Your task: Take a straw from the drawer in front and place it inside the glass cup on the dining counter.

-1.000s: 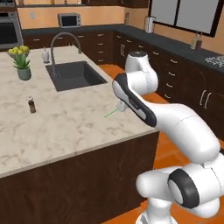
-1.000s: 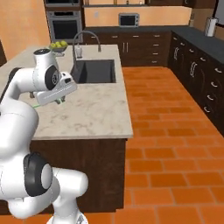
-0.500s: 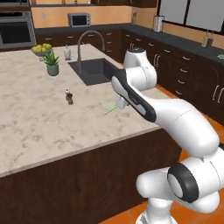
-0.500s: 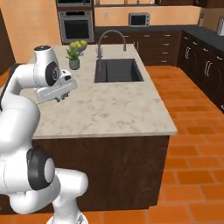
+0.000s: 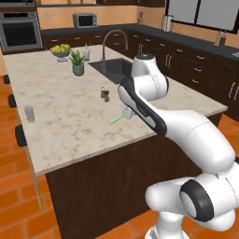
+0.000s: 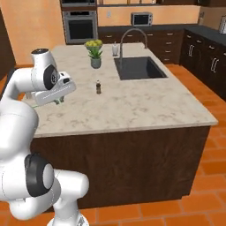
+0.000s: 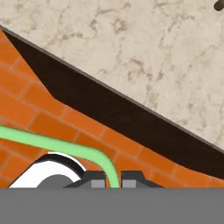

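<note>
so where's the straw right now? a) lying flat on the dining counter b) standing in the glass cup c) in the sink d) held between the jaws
d: in the hand view the green straw runs down between the two finger tips of the gripper, and in the left base view it sticks out from the hand, while the glass cup stands empty near the left edge of the dining counter.

The thin light-green straw sits pinched between the two small dark tips of the hand at the bottom of the picture. From there it goes up, bends, and runs off to the left edge. Behind it is a floor of orange bricks. Higher up is the beige marble surface, with its dark wood side below the edge.
</note>
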